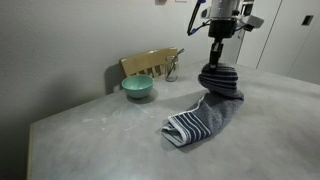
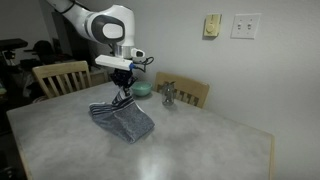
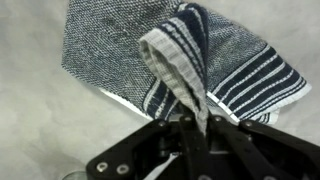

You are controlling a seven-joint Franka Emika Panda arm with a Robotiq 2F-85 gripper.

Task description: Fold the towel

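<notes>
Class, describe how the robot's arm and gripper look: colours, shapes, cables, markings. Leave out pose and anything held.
The arm is white, built of thick rounded segments with dark bands at the joints. The gripper is black and blocky, with small round holes on its body in the wrist view. A thin dark cable seems to loop beside the wrist. No markings are legible.
</notes>
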